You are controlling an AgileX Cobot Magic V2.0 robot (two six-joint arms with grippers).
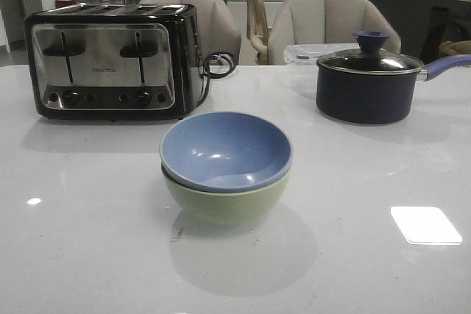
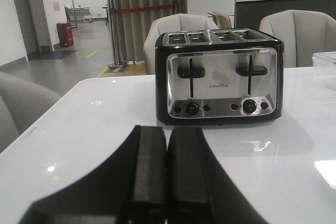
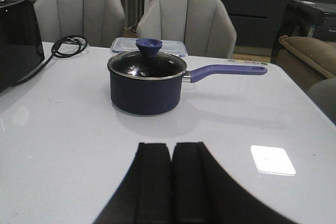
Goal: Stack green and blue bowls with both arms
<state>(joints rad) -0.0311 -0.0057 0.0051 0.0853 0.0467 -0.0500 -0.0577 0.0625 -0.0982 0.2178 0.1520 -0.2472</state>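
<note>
The dusty blue bowl [image 1: 224,151] sits nested inside the pale green bowl [image 1: 228,202] at the middle of the white table, upright, seen only in the front view. Neither arm shows in the front view. My left gripper [image 2: 167,135] is shut and empty above the table, facing the toaster. My right gripper [image 3: 171,150] is shut and empty above the table, facing the saucepan. The bowls are out of both wrist views.
A black-and-chrome toaster [image 1: 114,60] stands at the back left with its cable [image 1: 217,64] coiled beside it. A dark saucepan [image 1: 368,82] with a purple handle and lid knob stands at the back right, a clear container [image 1: 313,51] behind it. Chairs stand beyond the far edge.
</note>
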